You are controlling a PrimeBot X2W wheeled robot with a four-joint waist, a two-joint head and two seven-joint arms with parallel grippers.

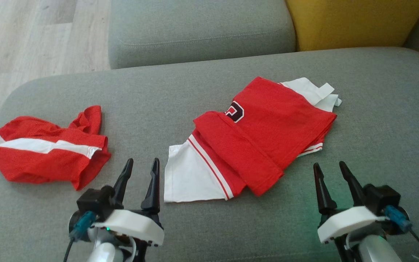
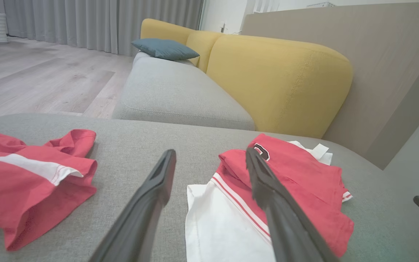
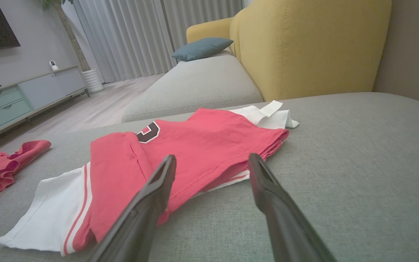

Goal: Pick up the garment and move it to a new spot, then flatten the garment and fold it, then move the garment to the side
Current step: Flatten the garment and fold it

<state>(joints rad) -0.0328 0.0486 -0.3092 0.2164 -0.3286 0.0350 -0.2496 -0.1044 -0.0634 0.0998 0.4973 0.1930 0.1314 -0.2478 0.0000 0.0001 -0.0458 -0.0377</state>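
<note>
A: While both arms sit low at the near edge of the sofa seat (image 1: 209, 83), we see our left gripper (image 1: 143, 161) with its two dark fingers parted and nothing between them.

B: We read the right gripper (image 1: 329, 164) the same way: jaws apart, empty, fingers pointing out across the grey cushion.

A: Where is the folded garment (image 1: 264, 131)?

B: It lies flat on the seat between our two grippers and a little beyond their tips. Neither gripper touches it. Its white sleeve panel with thin red stripes comes nearest the left gripper, just beside the inner finger.

A: We make out a red layer doubled over the top, a dark letter patch (image 1: 235, 111) half covered by that fold, and white fabric poking out at the far right end.

B: Further left, well apart from it, a crumpled red garment (image 1: 46, 153) with a white band lies bunched on the same seat.

A: Behind the seat we see a second grey cushion (image 1: 195, 29), a yellow backrest (image 1: 351, 22), and pale wood floor (image 1: 31, 36). The left wrist view adds a blue pillow (image 2: 164, 49).
</note>
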